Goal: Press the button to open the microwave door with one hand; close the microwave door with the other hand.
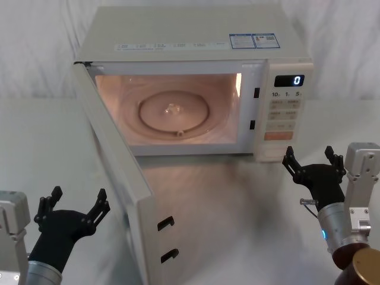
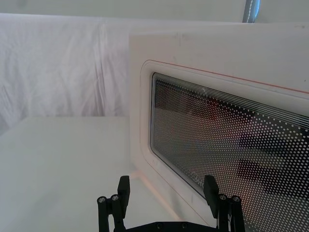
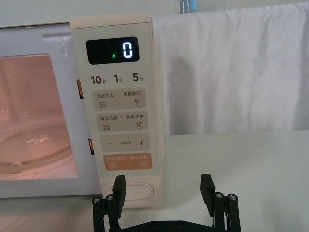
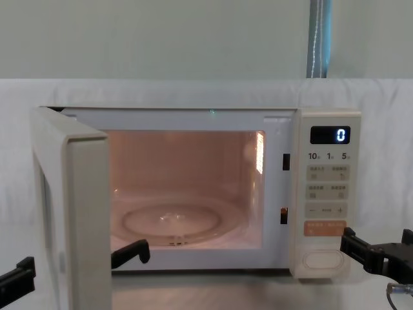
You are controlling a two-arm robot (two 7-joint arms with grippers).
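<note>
The cream microwave [image 1: 196, 41] stands on the bench with its lit cavity showing, the microwave door [image 1: 119, 172] with its dark mesh window swung wide open on its left hinge, and the wide cream oval button [image 3: 136, 191] sits lowest on the right-hand control panel.

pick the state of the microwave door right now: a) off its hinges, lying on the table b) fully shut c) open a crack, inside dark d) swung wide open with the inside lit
d: the door stands swung out on its left hinge toward the left hand, and the cavity of the microwave glows with its glass turntable in plain sight.
</note>
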